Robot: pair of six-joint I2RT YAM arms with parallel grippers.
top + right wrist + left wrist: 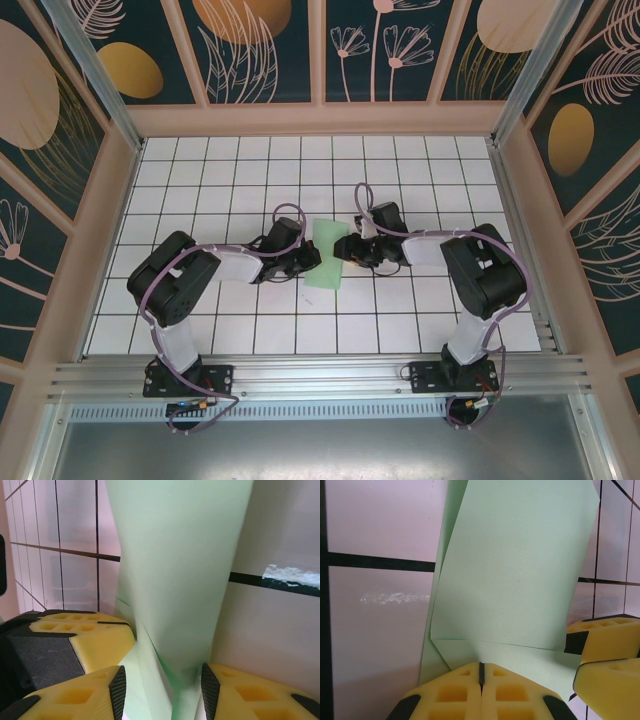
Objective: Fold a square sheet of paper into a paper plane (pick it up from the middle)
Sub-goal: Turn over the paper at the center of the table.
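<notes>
Now, mid-fold: the square sheet of paper [325, 255] lies mid-table [200, 180], one flap raised. At its creased edge the left fingers [455, 692] are pressed together; the right fingers [75, 697] stand spread around the flap. Next, I'd judge: close, then lay it over flat.

The square sheet of paper [520, 570] is thin and matt, with a faint grain. The left pincer [481, 672] and right pincer [164, 685] have matt yellow, plastic-looking fingers edged in black rubbery strips. The glossy white surface [375, 530] catches glare, and the front rail [320, 375] is brushed metal.
</notes>
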